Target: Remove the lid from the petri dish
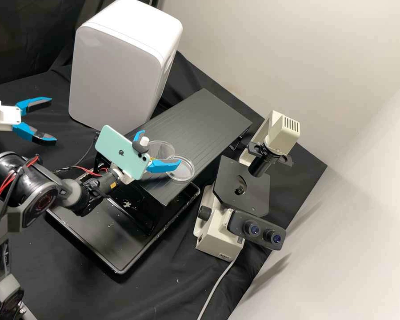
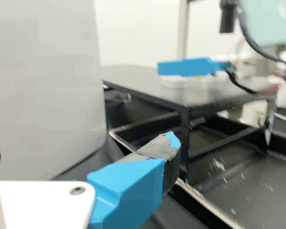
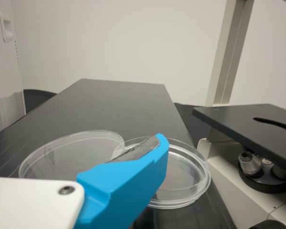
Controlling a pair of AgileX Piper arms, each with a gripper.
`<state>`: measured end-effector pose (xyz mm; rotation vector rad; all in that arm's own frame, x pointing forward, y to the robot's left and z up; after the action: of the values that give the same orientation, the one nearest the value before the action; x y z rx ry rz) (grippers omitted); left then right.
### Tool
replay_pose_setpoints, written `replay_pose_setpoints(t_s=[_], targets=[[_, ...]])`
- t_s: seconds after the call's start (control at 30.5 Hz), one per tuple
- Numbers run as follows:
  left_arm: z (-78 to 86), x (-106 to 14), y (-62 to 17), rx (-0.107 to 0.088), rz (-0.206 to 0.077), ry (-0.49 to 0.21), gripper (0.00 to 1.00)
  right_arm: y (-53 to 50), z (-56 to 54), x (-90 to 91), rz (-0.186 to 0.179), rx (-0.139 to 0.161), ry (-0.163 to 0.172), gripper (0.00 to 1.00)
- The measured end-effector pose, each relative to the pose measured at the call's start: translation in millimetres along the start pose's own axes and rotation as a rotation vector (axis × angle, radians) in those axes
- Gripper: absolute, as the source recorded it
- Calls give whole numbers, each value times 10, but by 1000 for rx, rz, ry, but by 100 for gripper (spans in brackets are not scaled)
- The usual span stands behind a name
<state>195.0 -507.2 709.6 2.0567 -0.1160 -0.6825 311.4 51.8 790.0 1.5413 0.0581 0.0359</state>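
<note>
Where the lid [image 1: 162, 148] sits: off the petri dish [image 1: 184, 169], over the end of the black platform [image 1: 200, 118] that lies toward the microscope [image 1: 240, 209], between the right gripper's [image 1: 159, 150] two blue fingers [image 3: 128, 174]. Whether it clears the platform's top cannot be told.
Right gripper: fingers open wide around the lid, not gripping it. One finger stands clear of the rim on the side away from the platform's corner. The other has its pad against the rim beside the petri dish.
Petri dish: open and clear, flat on the black platform at its corner, just beside the lid. In the right wrist view the lid's edge overlaps it.
Left gripper [image 1: 52, 121]: fingers spread wide with nothing between them, well apart from the black platform, off the side away from the microscope.
White cabinet [image 1: 124, 62]: upright, just beside the black platform's far end.
Microscope: just beside the black platform's dish end.
Black tray [image 1: 115, 249]: under the black platform, reaching out past its dish end.
</note>
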Motion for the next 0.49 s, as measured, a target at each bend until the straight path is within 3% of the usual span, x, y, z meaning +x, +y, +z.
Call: replay_pose_setpoints(t_s=[0.1, 0.26, 0.39, 0.49], targets=[[-4, -6, 28, -10, 19, 15, 100, 45, -22, -87, 26, 4, 13, 100], [-14, -7, 31, -15, 22, 26, 100, 80, -75, -283, 86, 24, 21, 100], [-14, -7, 31, -15, 22, 26, 100, 84, -117, -454, 145, 18, 3, 100], [-14, -7, 31, -15, 22, 26, 100, 85, -120, -578, 147, 16, 1, 100]])
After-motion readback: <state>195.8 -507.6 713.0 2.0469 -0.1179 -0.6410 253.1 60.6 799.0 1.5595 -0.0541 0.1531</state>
